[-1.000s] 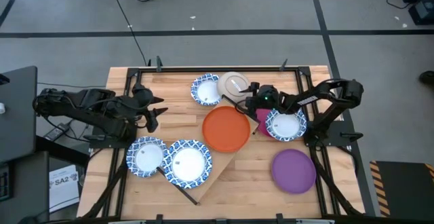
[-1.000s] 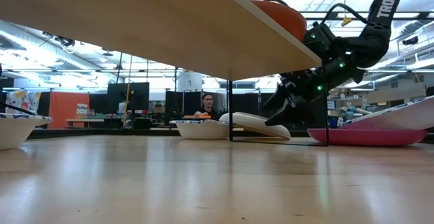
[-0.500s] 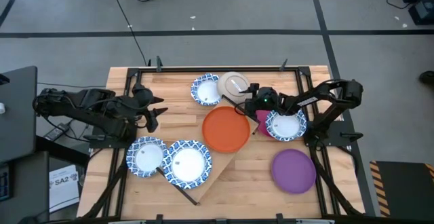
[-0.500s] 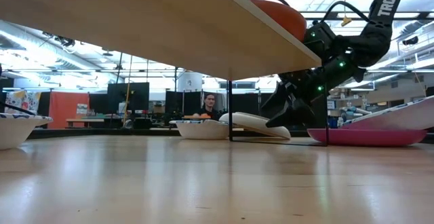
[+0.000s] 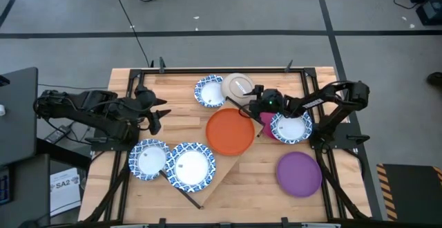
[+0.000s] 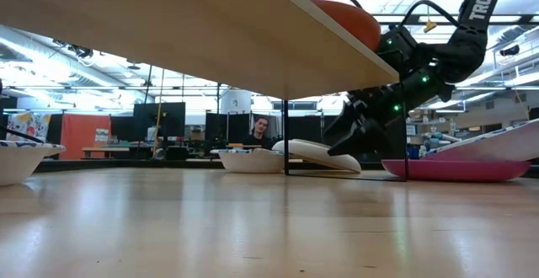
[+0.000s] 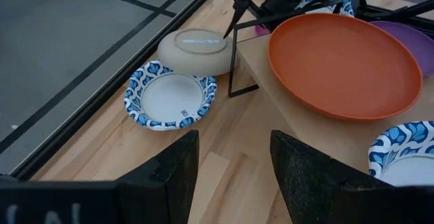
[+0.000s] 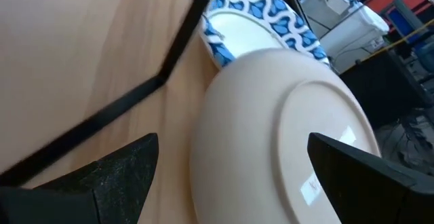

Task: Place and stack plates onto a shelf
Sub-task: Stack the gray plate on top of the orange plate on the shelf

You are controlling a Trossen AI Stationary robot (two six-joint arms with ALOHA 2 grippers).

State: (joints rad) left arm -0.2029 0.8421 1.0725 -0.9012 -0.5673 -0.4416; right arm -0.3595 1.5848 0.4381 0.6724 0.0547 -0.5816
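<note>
Reaching w/ right gripper (image 5: 250, 103) toward upside-down beige plate (image 8: 285, 139), which lies on table by far edge, just ahead of open, empty fingers (image 8: 115, 170). Plate sits just beyond shelf (image 5: 222, 160) end carrying orange plate (image 5: 230, 131). Left gripper (image 5: 157, 112) waits well apart, partly open.

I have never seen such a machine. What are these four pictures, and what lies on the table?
Two robot arms work at a wooden table. One picture looks down from above, one looks level across the tabletop, two come from cameras on the wrists. The orange plate and one blue-rimmed plate rest on the shelf. The right gripper, jaws open, reaches toward the upside-down beige plate and holds nothing. The left gripper waits open at the left side.
</note>
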